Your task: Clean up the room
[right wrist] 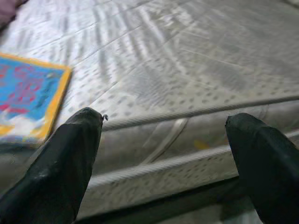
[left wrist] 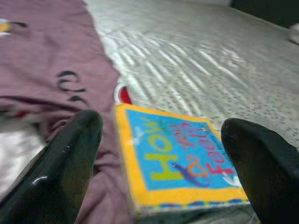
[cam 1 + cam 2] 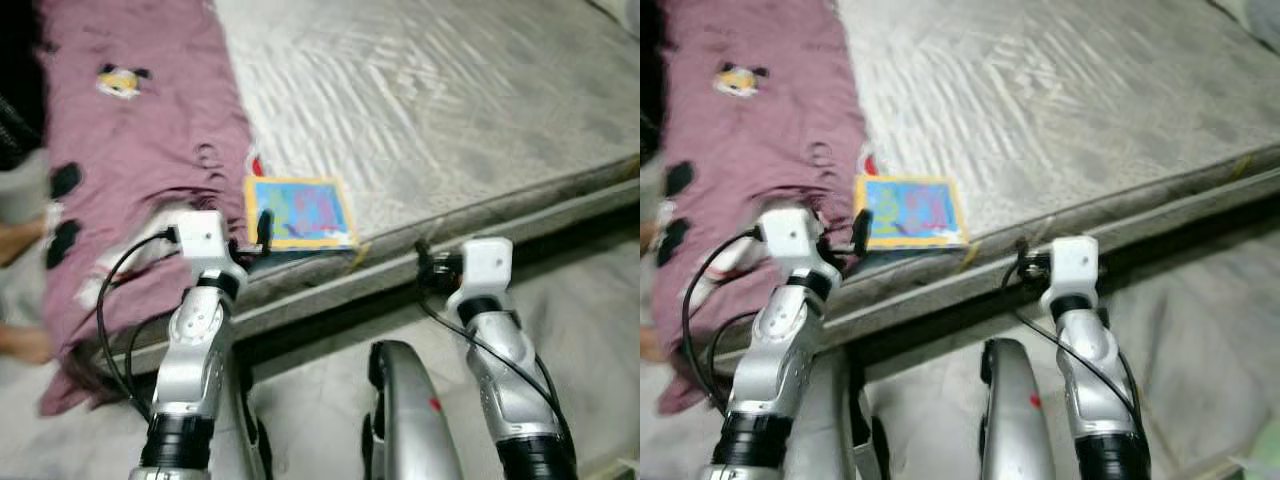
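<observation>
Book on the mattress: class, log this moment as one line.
left gripper: open, at book | right gripper: open, at mattress edge | blanket: beside book

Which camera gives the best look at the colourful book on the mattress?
The left wrist view: the book lies close between open jaws, cover lettering visible. Both eye views show it whole but small and blurred; the right wrist view catches one corner.

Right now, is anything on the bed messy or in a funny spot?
Yes. A picture book lies right at the mattress edge, one corner nearly over the side. Beside it, a purple blanket is rumpled and hangs off the edge. The open left gripper is lined up with the book.
</observation>
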You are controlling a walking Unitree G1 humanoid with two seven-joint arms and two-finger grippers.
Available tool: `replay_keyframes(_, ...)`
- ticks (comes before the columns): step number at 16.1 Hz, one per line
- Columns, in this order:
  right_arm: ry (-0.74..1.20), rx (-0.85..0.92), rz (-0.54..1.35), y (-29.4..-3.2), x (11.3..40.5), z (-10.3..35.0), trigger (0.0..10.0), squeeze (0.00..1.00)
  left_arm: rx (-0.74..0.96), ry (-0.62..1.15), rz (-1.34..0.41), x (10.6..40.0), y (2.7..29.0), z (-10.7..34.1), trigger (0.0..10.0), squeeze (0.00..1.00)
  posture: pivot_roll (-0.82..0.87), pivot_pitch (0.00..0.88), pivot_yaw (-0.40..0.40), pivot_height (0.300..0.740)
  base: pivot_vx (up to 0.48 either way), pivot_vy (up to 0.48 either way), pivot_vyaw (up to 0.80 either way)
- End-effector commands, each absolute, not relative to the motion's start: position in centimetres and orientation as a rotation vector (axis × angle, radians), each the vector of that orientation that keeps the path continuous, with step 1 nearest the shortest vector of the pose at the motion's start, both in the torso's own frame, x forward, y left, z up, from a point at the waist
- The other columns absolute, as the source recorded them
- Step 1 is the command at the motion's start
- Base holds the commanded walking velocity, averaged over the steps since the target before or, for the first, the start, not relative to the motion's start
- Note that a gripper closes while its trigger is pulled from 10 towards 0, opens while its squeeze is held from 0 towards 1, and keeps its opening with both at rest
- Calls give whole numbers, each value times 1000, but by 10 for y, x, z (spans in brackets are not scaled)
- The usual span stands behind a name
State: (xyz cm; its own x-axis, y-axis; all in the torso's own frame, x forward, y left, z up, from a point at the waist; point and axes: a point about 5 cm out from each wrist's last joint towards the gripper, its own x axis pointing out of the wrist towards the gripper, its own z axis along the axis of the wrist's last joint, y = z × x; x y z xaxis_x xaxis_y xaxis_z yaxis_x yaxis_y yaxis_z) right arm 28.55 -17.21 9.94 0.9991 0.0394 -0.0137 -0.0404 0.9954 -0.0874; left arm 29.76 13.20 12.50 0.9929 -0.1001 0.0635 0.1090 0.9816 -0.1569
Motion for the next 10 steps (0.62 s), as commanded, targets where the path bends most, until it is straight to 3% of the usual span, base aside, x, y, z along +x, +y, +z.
replay_keyframes(1,17,-72,74,-161,285,98,10000,0,-152,-35,-58,295,147,120,10000,0,-60,213,46,543,255,0,0)
replay_keyframes(6,21,-79,75,-160,286,98,10000,0,-165,-11,-41,297,144,118,10000,0,-61,213,43,543,0,0,0)
replay_keyframes(8,19,-86,80,-159,286,98,10000,0,-171,15,-38,298,144,114,10000,0,-65,213,44,543,0,0,794)
replay_keyframes(10,15,-84,56,-164,285,100,10000,0,-200,63,-31,303,144,108,10000,0,-74,215,42,543,0,0,253)
